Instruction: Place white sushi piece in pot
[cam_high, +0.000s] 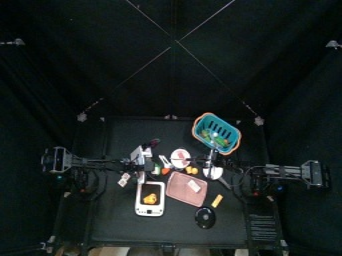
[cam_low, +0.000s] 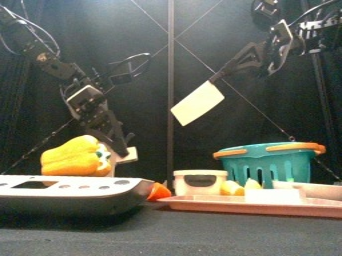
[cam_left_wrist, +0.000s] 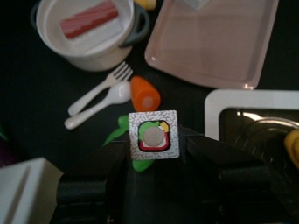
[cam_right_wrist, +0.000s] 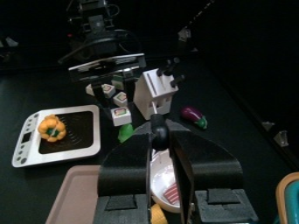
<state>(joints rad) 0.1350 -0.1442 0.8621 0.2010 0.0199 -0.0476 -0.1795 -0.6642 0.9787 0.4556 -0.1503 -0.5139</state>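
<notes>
The white sushi piece (cam_left_wrist: 155, 131), square with a green and red rim, is pinched in my left gripper (cam_left_wrist: 155, 150) and held above the table. It hangs beside the yellow pepper in the front view (cam_low: 128, 155). The white pot (cam_left_wrist: 84, 33), with a red-and-pink piece inside, stands apart from the gripper; it also shows in the front view (cam_low: 201, 182). My right gripper (cam_right_wrist: 156, 144) is shut on the handle of a white flat-bladed tool (cam_low: 197, 103), held high over the table's middle.
A white scale (cam_low: 67, 192) carries a yellow pepper (cam_low: 78, 160) at the front left. A pink tray (cam_left_wrist: 216, 39), a carrot (cam_left_wrist: 143, 90) and a white fork (cam_left_wrist: 100, 92) lie near the pot. A teal basket (cam_low: 274, 165) stands at the right. A purple eggplant (cam_right_wrist: 191, 115) lies further off.
</notes>
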